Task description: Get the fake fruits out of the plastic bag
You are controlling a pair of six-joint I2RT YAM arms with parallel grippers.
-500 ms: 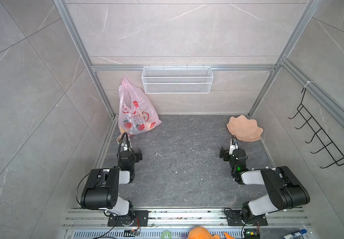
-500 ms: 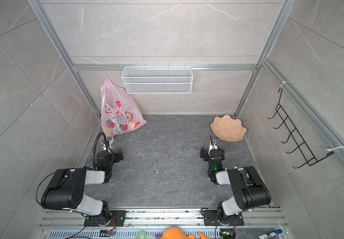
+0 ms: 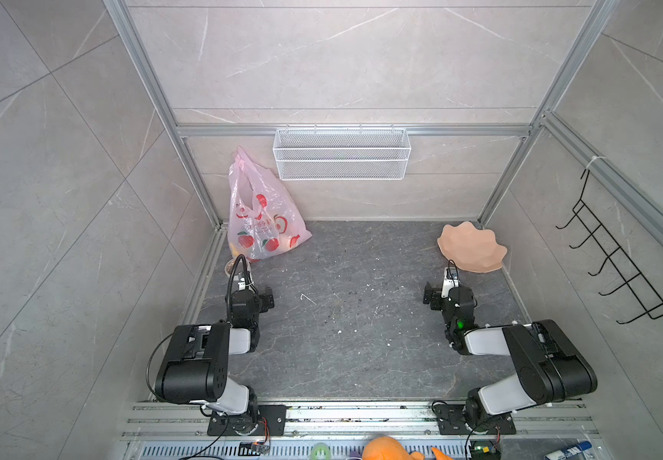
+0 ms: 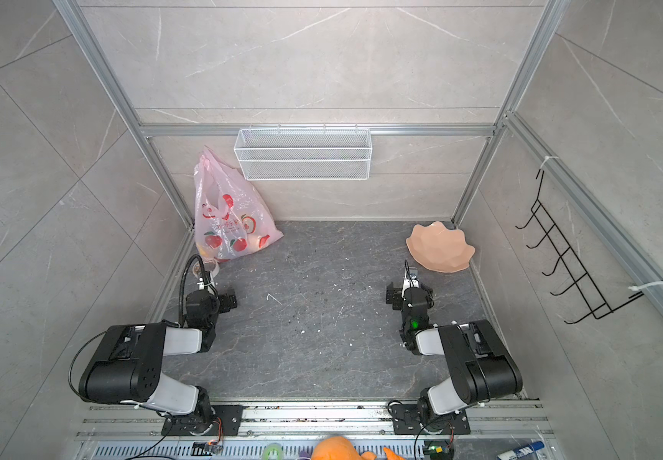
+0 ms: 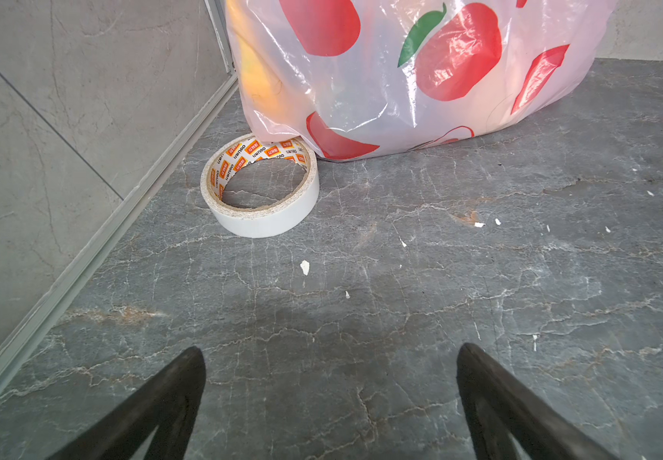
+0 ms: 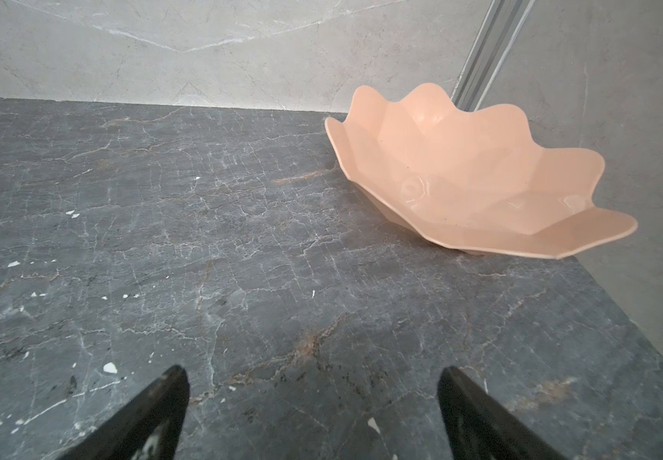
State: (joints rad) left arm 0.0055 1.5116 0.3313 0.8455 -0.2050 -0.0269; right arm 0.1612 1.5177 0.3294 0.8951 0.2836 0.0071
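Left claw (image 5: 330, 402) and right claw (image 6: 313, 414) sat low, both spread wide and empty. The plastic bag (image 3: 261, 217) slumped in the far left corner of the table (image 3: 353, 338), fake fruits (image 5: 258, 75) showing inside. Best bet looked like pinching a handle, steering clear of the tape roll (image 5: 260, 191) touching its base.

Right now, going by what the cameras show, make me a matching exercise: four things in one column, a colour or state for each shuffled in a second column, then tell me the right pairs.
Column one
1. plastic bag
2. tape roll
3. plate
4. wire basket

Column two
A. white mesh, hung up above the table
B. peach, wavy-edged, nothing in it
C. translucent pink with red apple prints, standing in a far corner
D. white ring lying flat

Pairs: 1-C, 2-D, 3-B, 4-A
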